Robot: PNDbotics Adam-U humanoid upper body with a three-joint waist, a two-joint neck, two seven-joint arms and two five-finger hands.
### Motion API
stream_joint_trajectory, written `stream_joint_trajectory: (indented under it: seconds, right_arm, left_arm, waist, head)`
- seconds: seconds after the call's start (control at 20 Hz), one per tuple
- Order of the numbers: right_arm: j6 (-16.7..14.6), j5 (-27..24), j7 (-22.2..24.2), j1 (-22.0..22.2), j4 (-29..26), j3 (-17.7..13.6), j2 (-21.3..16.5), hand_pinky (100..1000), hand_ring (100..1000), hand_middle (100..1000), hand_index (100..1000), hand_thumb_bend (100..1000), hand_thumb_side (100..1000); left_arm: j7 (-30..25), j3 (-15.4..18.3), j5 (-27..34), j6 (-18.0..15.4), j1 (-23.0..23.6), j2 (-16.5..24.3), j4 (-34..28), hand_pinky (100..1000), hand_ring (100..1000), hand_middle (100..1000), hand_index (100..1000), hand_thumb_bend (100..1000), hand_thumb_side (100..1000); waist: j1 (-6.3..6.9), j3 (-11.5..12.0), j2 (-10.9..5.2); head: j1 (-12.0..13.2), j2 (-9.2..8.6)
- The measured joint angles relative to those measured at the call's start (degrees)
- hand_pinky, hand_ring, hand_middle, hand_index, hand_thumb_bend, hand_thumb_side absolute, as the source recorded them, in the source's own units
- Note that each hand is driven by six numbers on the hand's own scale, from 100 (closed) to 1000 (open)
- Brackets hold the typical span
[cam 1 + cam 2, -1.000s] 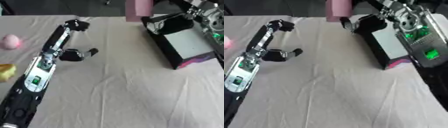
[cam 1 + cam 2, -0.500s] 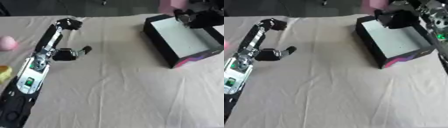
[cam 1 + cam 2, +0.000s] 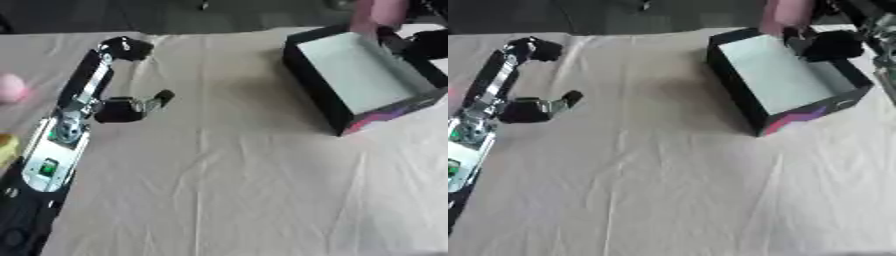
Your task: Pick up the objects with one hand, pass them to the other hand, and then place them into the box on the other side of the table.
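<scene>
1. Since a second ago your right hand (image 3: pixel 833 45) has drawn back from over the box (image 3: pixel 785 75) to its far right rim, and the pink thing (image 3: pixel 378 14) it carried now shows above the box's far edge; the whole view has also shifted, so the camera has moved.
2. Nearest you, your left arm extends above the left side of the cloth-covered table (image 3: pixel 227 190), its forearm running from the lower left corner up toward the far edge.
3. A yellow object (image 3: pixel 5 148) sits at the left edge, just beside that forearm.
4. Your left hand (image 3: pixel 122 107) hovers above the cloth holding nothing, fingers relaxed, the thumb pointing right.
5. A pink ball (image 3: pixel 10 87) lies at the left edge, farther back than the yellow object and apart from the arm.
6. The box stands open at the far right, black-walled with a pale floor and a pink patch on its near corner.
7. You cannot tell from these views whether the right hand's fingers are curled, nor whether they touch the pink thing.
</scene>
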Motion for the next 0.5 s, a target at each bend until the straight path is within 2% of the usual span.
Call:
stream_joint_trajectory:
  seconds: [0.25,0.5]
  right_arm:
    - [-1.0,1.8,-0.2,0.2,3.5,-0.1,0.0,916,772,615,760,100,144]
    - [-2.3,3.3,1.1,0.1,5.5,-0.1,0.0,936,827,736,847,100,238]
  left_arm:
    - [0.0,0.0,0.1,0.0,0.0,0.0,0.0,761,695,663,790,532,322]
    - [0.0,0.0,0.1,0.0,0.0,0.0,-0.2,761,695,663,791,533,327]
  waist:
    - [0.0,0.1,0.0]
    - [0.0,0.3,0.0]
  head:
    - [-1.7,0.18]
    - [-3.5,0.22]
